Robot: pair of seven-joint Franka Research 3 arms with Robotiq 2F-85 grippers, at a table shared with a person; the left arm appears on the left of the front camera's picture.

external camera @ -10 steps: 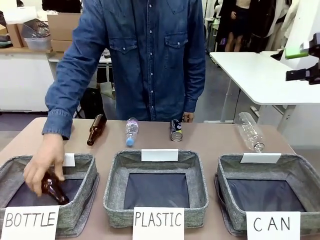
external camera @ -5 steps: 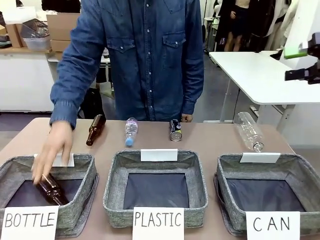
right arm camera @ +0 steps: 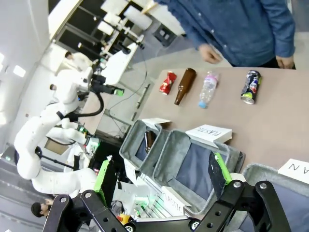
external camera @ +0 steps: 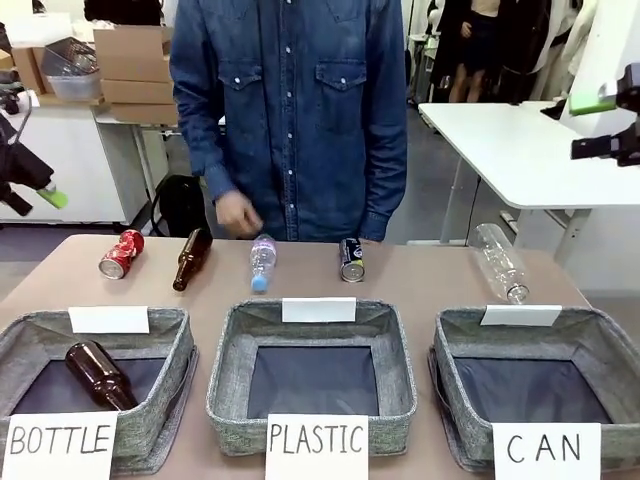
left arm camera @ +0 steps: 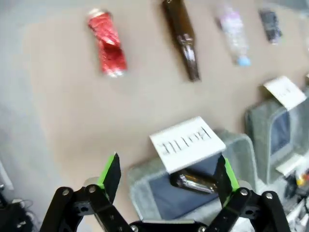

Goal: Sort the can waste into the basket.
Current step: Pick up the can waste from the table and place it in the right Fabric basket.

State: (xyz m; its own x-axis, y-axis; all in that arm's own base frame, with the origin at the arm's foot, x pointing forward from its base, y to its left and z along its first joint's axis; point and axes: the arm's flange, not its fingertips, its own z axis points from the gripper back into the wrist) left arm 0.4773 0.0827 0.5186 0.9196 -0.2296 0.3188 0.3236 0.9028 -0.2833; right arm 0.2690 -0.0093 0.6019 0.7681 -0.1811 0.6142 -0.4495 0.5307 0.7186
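Basket [external camera: 455, 335]: grey fabric, signed "CAN", at the near right corner of the table [external camera: 420, 285]; dark liner bare, no can inside.

Red can [external camera: 121, 254]: crushed, lying on its side at the far left of the table, well apart from the basket and diagonally across from it; long axis slanting from near-left to far-right in the front view.

Dark can [external camera: 351, 259]: on its side near the far edge, a little right of centre, between a small plastic bottle [external camera: 262, 262] and a large clear bottle [external camera: 500, 262]; long axis pointing roughly toward the robot, silver-rimmed end nearest.

Left gripper [left arm camera: 168, 166]: raised off the table's left side, jaws spread wide, holding nothing; in its wrist view, red can ahead and toward the upper left, beyond the basket signed "BOTTLE" [left arm camera: 239, 145], long axis roughly crosswise to the line between the pads.

Right gripper [right arm camera: 161, 164]: high off the table's right side, jaws spread wide, empty; dark can well ahead, toward the upper right of its wrist view.

Person's hand [external camera: 238, 215]: above the far edge, over the gap between a brown bottle [external camera: 192, 258] and the small plastic bottle, touching neither can.

Nearer arm (judged): left for the red can; right for the dark can and for the basket; red can likely the longer carry.
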